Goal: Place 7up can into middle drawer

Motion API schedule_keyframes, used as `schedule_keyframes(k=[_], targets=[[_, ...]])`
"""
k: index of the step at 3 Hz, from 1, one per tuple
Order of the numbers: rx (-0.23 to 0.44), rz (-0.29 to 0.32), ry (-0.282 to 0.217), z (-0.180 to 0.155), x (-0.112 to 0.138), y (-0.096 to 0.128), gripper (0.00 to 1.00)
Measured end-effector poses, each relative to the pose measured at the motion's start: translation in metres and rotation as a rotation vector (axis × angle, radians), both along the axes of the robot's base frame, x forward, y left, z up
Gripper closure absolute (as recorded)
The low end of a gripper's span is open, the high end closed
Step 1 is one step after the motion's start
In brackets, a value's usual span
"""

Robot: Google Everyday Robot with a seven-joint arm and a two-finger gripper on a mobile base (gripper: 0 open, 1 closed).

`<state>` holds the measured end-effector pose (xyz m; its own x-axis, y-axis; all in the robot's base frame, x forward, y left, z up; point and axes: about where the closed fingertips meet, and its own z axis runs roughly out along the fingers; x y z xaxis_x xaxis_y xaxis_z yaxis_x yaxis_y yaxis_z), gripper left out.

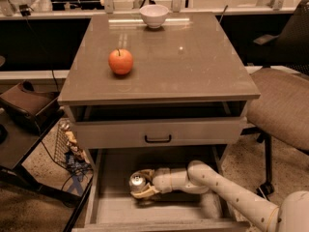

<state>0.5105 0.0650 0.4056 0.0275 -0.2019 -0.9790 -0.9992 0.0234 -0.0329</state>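
Note:
The 7up can [137,181], small and silver with a shiny top, is low inside the pulled-out middle drawer [114,168], left of its centre. My gripper [144,188] reaches in from the right, its pale fingers [145,193] closed around the can. The can stands upright just over or on the drawer floor; I cannot tell whether it touches. My white arm [227,190] runs from the lower right corner across the drawer's right side.
Above is a drawer front with a black handle [158,139], slightly open. An apple [120,62] and a white bowl [154,15] sit on the cabinet top. An office chair [282,100] stands at the right, a wire basket [65,144] and dark stand at the left.

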Motion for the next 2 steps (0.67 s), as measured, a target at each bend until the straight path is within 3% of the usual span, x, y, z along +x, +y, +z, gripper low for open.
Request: schedule_keyframes(k=[1,2], targets=[[0.000,0.000,0.000,0.0010,0.0000,0.0000,0.84],[0.000,0.000,0.000,0.0011,0.0000,0.0001,0.61]])
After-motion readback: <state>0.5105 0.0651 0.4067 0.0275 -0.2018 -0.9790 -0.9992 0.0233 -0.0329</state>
